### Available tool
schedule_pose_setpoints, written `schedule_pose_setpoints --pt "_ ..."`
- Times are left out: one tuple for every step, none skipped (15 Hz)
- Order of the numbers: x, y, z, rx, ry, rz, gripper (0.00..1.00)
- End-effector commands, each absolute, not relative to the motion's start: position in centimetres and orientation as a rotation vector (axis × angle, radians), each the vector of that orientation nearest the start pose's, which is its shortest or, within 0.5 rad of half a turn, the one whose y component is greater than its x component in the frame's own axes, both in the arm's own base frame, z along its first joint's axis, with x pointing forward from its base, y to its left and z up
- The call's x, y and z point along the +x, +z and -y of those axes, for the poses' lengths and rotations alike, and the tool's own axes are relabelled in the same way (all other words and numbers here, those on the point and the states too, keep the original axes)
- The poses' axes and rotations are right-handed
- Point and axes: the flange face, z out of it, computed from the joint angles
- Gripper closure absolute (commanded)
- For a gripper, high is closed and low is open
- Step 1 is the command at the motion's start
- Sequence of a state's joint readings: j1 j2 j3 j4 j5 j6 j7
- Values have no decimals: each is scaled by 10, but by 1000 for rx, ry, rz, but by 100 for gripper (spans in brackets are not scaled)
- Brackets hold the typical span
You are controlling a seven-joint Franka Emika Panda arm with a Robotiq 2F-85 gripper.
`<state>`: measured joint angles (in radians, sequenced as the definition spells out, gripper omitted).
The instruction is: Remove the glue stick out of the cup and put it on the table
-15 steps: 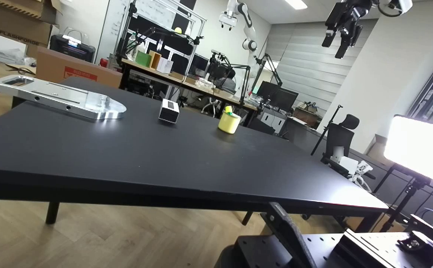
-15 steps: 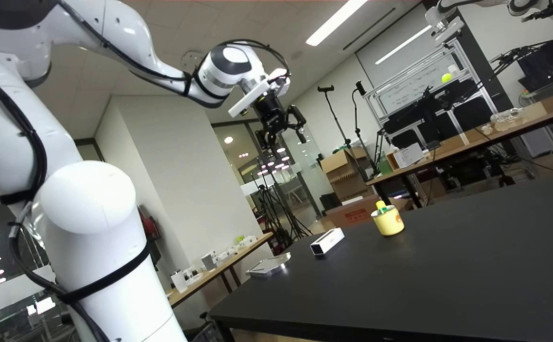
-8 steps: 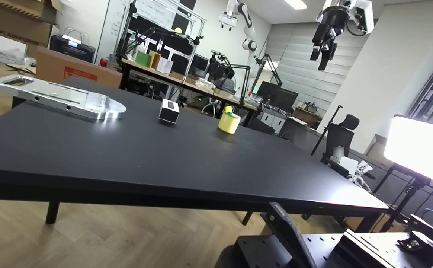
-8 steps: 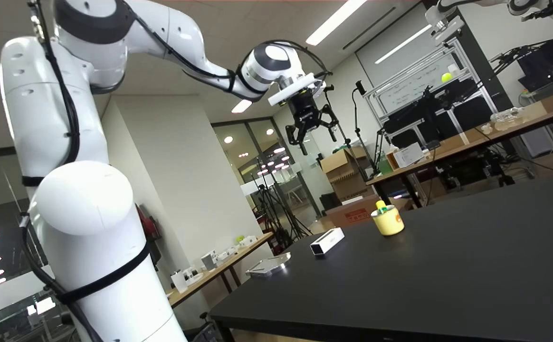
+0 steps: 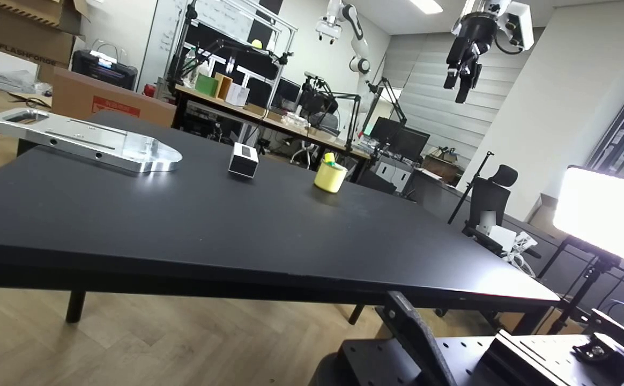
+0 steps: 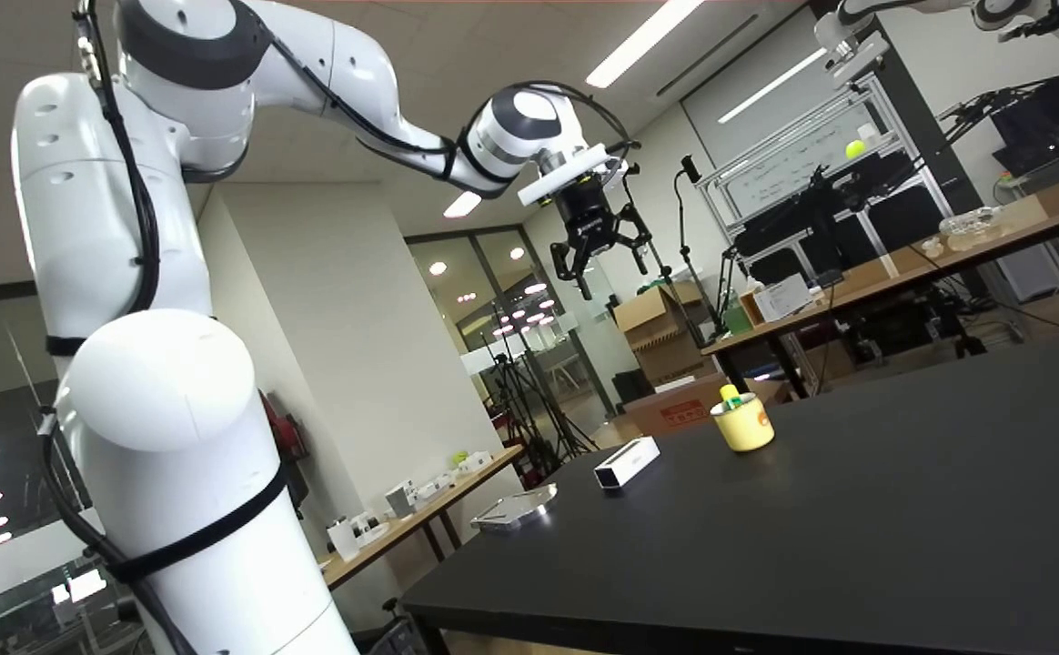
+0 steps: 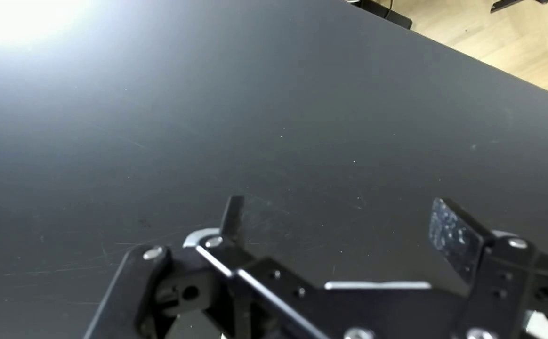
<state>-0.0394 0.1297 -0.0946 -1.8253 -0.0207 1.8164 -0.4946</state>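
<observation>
A yellow cup stands upright on the black table; it also shows in an exterior view. The glue stick, with a yellow end and a green band, leans in the cup, and its upper end pokes out above the rim in both exterior views. Its lower part is hidden inside the cup. My gripper is high above the table, well apart from the cup, pointing down. In the wrist view the gripper has its fingers wide apart with only bare tabletop beyond. The cup is out of the wrist view.
A white box with a dark open end lies on the table beside the cup. A shiny metal plate lies past it at the table's end. A bright lamp panel stands by another side. The table edge shows in the wrist view.
The arm has swung the gripper over the table, to the right in an exterior view, and it has turned to point more downward. Most motion came earlier; the last half second shows little. Cup and glue stick have not moved.
</observation>
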Motion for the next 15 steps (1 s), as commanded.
schedule_pose_setpoints --pt "584 451 81 -3069 223 576 0" --pt "601 449 88 -3097 212 566 0" --pt "616 446 94 -3101 210 561 0" --pt "634 444 101 -3123 187 537 0" --pt "645 441 106 -3135 173 524 0" --pt "656 439 110 -3144 165 534 0" --pt "668 435 115 -3156 153 534 0" --pt "680 430 118 -3165 140 538 0" --pt "692 423 119 -3164 128 564 0" --pt "704 416 118 -3177 115 578 0" --pt "717 407 115 -3199 102 606 0" --pt "729 398 111 -3218 85 626 0" --pt "740 392 107 -3237 69 654 0" --pt "749 384 104 -3243 62 670 0" --pt "756 377 99 -3238 60 679 0"
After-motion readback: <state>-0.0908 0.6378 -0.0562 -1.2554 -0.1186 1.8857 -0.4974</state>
